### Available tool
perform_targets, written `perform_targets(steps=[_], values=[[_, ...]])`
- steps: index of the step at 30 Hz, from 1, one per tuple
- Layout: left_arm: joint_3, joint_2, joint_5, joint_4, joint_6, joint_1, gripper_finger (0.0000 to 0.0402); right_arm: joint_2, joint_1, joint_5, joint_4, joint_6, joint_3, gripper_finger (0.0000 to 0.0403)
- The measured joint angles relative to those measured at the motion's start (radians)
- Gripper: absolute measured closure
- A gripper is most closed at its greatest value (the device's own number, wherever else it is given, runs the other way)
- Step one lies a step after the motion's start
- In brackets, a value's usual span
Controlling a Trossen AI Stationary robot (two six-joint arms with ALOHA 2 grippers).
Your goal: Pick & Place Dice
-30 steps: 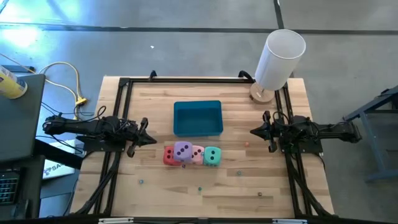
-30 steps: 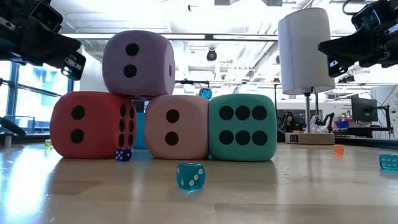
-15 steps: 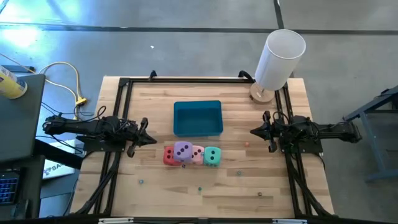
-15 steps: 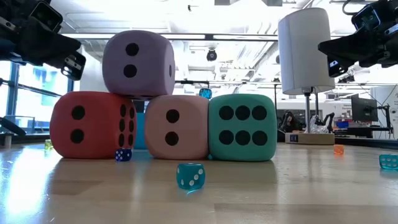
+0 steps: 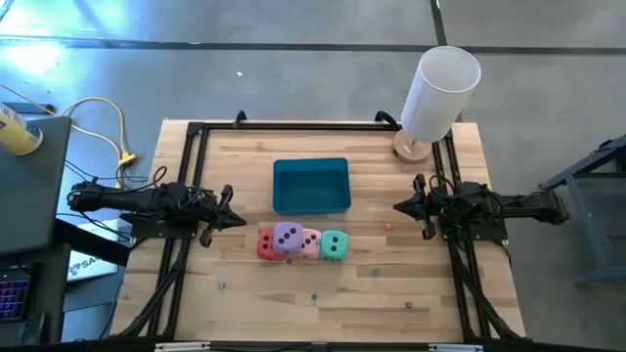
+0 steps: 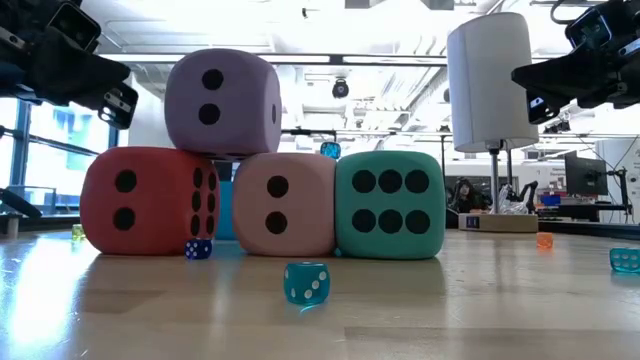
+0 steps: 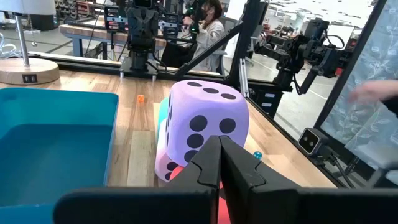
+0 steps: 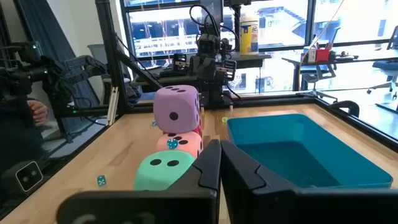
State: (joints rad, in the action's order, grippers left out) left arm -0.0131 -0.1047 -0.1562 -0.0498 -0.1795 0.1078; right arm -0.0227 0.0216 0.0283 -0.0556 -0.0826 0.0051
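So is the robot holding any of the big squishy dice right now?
No. The left gripper and the right gripper are both shut and empty.

This was a robotics lab or workshop. The wooden table (image 5: 323,293) stood on a bare grey concrete floor (image 5: 293,78), with a black metal frame (image 5: 293,127) bolted along its edges. Beyond the left gripper (image 7: 219,149) the room opened onto workbenches (image 7: 74,28), another robot arm (image 7: 311,53) on a stand, and a seated person (image 7: 208,28). Past the right gripper (image 8: 219,155) large windows (image 8: 174,25) and more mounted equipment (image 8: 208,37) showed. Overhead ran exposed ceiling ducts and strip lights (image 6: 380,80).
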Motion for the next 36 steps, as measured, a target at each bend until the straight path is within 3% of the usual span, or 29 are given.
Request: perform_targets(steps=[19, 24, 32, 36], values=[[0.0, 0.0, 0.0, -0.035, -0.008, 0.0, 0.0401, 0.0, 0.0, 0.0, -0.003, 0.0, 0.0, 0.0401], [0.0, 0.0, 0.0, -0.062, -0.009, 0.0, 0.0401, 0.0, 0.0, 0.037, -0.023, -0.153, 0.0, 0.0401], [0.0, 0.0, 0.0, -0.067, -0.009, 0.0, 0.0401, -0.017, 0.021, 0.143, -0.246, -0.033, 0.016, 0.0401], [0.0, 0.0, 0.0, -0.067, -0.009, 0.0, 0.0401, -0.137, 0.064, 0.105, -0.278, 0.06, 0.131, 0.0401]])
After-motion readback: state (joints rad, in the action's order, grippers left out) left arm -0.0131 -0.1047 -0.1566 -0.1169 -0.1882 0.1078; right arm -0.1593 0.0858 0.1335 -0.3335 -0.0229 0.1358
